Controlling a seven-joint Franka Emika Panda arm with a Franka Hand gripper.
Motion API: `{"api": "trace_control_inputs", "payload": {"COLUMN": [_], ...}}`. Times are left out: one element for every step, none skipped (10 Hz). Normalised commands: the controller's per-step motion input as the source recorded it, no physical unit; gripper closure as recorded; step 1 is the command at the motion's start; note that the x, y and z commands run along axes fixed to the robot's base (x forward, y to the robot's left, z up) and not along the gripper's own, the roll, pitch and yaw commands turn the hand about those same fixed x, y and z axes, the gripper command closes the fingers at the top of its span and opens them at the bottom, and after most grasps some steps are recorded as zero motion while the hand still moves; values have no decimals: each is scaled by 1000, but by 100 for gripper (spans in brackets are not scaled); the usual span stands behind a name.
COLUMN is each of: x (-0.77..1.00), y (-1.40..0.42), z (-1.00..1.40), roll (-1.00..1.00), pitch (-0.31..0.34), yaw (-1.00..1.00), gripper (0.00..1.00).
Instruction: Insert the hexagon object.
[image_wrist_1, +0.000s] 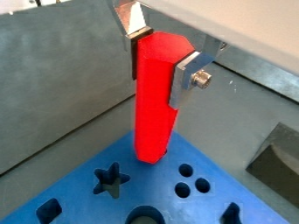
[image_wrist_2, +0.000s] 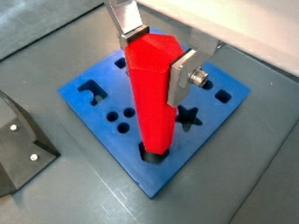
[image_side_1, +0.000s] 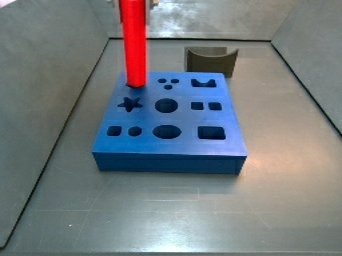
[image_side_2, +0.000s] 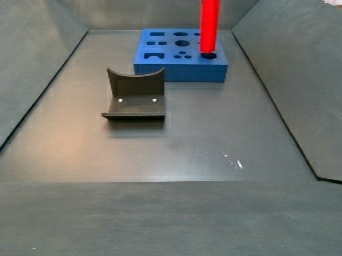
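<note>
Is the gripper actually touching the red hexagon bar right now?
Touching. In a wrist view the gripper has its silver fingers pressed flat against opposite sides of the upright hexagon bar.

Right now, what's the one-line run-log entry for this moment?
pincer: shut on red hexagon bar | bar: upright, lower end at hole in blue block | olive curved piece: apart

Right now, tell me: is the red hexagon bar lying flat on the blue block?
No. The hexagon bar stands upright, held between the gripper fingers, its lower end at a hole in the blue block.

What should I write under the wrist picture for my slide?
The gripper holds the red bar upright, its lower end just above a hole at the corner of the blue block.
</note>
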Motion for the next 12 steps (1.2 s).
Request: {"api": "trace_control_inputs", "payload": {"x": [-154,-31,34,69,49,0,-29,-23,-51,-97,-109,-126], "y": [114,109,91,77,57,0,0,0,0,0,0,0], "z": [-406,-437,-469,-471,-534,-669,-649,-551,-494,-474,-489,-540], "roll": [214,247,201,201,170,49,-63,-119,-160,-199,-191,-190], "pitch": [-90,-60,-44,-29,-63,-189,-299,-324,-329,-296,-294,-259], "yaw": [0,0,20,14,0,0,-94,-100,-89,-71,-71,-77], "gripper": [100,100,100,100,100,100,100,100,100,100,100,100]}}
